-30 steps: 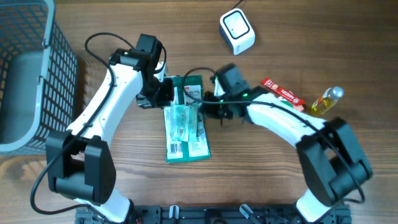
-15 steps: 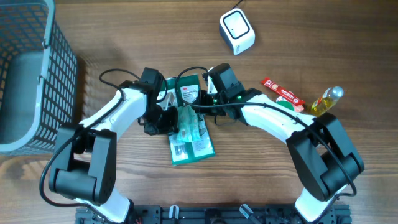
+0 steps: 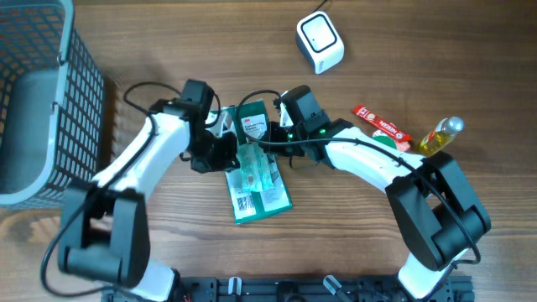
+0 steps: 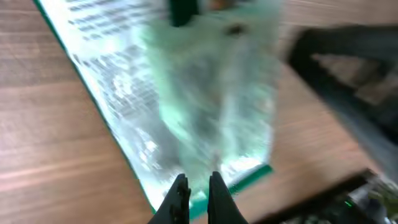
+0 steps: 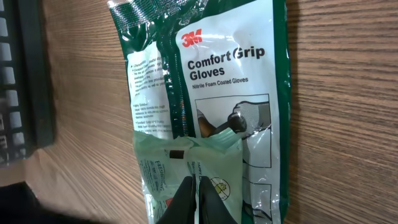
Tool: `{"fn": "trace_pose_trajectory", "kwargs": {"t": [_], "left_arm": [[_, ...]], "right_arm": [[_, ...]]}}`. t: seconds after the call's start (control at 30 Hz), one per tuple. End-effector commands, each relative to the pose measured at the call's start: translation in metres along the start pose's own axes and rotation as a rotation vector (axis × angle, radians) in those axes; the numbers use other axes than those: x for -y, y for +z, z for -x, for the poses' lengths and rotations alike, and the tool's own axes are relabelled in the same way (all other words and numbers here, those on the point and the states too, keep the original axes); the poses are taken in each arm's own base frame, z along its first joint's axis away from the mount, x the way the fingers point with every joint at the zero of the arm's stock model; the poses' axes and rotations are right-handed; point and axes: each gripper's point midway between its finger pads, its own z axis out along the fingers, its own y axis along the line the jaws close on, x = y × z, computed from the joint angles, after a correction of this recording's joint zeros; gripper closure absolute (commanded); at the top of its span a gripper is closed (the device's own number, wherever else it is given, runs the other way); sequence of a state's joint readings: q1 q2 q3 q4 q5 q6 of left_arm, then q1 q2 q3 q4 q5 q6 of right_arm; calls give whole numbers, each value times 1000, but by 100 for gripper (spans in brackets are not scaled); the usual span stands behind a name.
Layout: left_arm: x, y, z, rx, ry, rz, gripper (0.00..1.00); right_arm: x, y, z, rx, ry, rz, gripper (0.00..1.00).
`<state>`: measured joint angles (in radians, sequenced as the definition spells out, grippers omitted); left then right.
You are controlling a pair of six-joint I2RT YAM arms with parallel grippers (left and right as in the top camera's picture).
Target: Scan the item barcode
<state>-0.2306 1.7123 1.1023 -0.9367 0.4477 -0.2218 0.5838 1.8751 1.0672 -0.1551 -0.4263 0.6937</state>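
Left arm's elbow has swung outward; gloves pack (image 3: 262, 191) hardly shifted, centre of overhead frame. Left gripper (image 4: 194, 186) fully closed, tips at the pack's blurred edge, holding nothing. Right gripper (image 5: 193, 186) fully closed, tips against the pack's front.

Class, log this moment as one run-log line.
task: scan barcode | glove pack: between both arms | left jaws: shut | right jaws: shut | scanner: apart from pack

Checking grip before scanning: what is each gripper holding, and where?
Right gripper: nothing, shut over the pale green packet. Left gripper: nothing, shut above the glove pack.
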Motion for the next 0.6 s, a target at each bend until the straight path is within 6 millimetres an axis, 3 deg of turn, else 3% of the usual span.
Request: {"fn": "trace_pose_trajectory", "kwargs": {"t": [0.0, 0.3, 0.57], "left_arm": [[25, -17, -10, -2, 36, -88, 96], [16, 25, -34, -70, 23, -66, 96], [12, 33, -32, -51, 27, -68, 96]], "right_arm": [[3, 5, -5, -20, -9, 1, 96], [7, 5, -10, -39, 2, -13, 96], [1, 5, -18, -81, 9, 21, 96]]}}
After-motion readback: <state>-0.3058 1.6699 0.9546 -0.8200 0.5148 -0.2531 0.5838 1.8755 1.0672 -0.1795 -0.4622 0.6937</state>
